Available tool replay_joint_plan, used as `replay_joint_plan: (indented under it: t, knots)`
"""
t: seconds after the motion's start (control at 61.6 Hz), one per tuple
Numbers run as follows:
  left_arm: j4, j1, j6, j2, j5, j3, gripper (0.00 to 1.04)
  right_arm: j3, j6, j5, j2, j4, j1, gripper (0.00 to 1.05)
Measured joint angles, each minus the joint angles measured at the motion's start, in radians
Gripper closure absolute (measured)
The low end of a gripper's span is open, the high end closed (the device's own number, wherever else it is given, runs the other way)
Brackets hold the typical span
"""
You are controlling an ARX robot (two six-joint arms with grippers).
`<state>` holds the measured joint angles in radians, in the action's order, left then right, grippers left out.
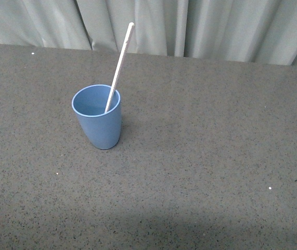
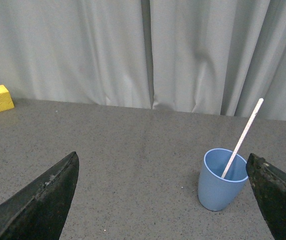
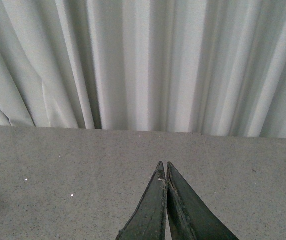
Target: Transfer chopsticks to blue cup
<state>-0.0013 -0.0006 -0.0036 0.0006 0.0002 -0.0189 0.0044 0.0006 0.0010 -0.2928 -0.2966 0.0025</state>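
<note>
Front view shows the chopstick [image 1: 119,67] already standing in the cup [image 1: 98,117], leaning right against its rim. Your left gripper [image 2: 165,200] is spread wide and empty, your right gripper [image 3: 166,172] pressed closed on nothing. Retreat without nudging the cup.

You are looking down from the robot's body at the light-blue plastic tumbler [image 1: 99,117], fairly near. The left wrist camera is facing the same tumbler [image 2: 222,179] low across the table; the right wrist camera is facing only the pale pleated curtain [image 3: 143,65].
</note>
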Motion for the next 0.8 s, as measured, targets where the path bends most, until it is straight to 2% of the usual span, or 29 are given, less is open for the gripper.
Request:
replay_joint_plan:
  t: [0.439, 0.568, 0.796]
  knots:
    - [0.0, 0.0, 0.0, 0.0, 0.0, 0.0, 0.07, 0.0, 0.0, 0.0, 0.117, 0.117, 0.0, 1.04]
    - [0.0, 0.0, 0.0, 0.0, -0.001, 0.0, 0.07, 0.001, 0.0, -0.002, 0.258, 0.288, 0.0, 1.04]
    - [0.0, 0.0, 0.0, 0.0, 0.0, 0.0, 0.07, 0.001, 0.0, -0.002, 0.288, 0.295, 0.0, 1.04]
